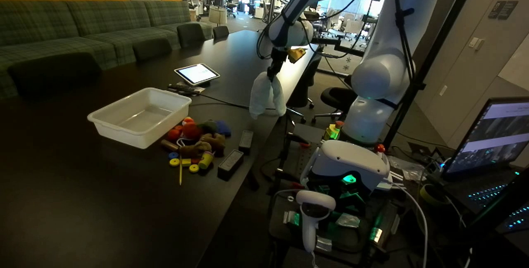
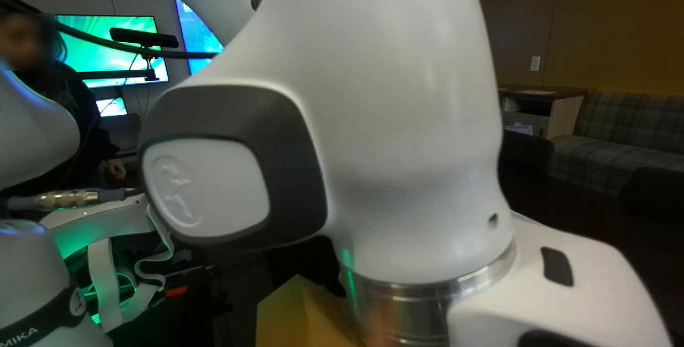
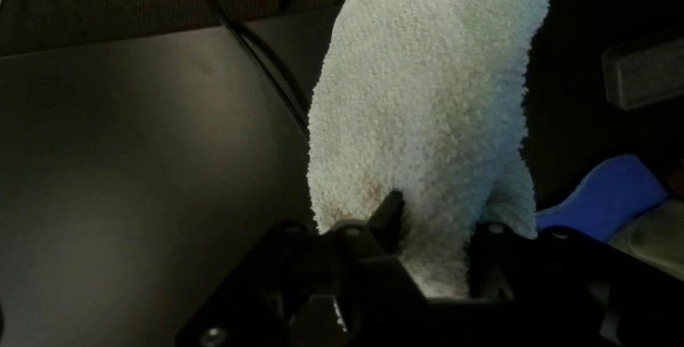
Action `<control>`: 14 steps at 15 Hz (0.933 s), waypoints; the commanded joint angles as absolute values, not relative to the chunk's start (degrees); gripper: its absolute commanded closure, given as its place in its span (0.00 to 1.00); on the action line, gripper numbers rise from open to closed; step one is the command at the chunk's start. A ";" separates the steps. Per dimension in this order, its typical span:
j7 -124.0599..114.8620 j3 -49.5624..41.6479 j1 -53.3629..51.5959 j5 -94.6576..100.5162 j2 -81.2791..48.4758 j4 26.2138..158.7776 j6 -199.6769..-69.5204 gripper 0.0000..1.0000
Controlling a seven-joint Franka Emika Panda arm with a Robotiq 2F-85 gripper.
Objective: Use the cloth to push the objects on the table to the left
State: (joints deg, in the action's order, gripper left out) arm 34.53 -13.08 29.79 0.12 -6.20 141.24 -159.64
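The gripper (image 1: pixel 271 76) clamps the cloth (image 1: pixel 260 95), its length hanging down (whether it touches the table (image 1: pixel 103 202), I cannot tell); the objects (image 1: pixel 194 149) lie apart, to its lower left in an exterior view, beside the white tray (image 1: pixel 142 116).

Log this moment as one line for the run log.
gripper: shut on cloth; cloth: hanging, apart from objects; objects: clustered on table, beside white tray; cloth-table contact: unclear

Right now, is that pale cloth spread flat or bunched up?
Bunched: in an exterior view, the cloth droops in two lobes from the hand pinching it.
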 commanded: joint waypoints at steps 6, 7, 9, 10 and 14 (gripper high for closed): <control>36.08 -15.73 24.99 11.40 -14.36 141.72 -158.10 0.93; 36.94 -15.04 24.41 12.29 -15.56 141.76 -157.89 0.93; 37.72 -14.12 22.79 14.77 -17.61 142.26 -158.28 0.93; 38.67 -13.35 22.21 15.59 -18.18 142.74 -158.37 0.93; 43.23 -9.78 20.46 16.94 -20.51 143.44 -157.50 0.93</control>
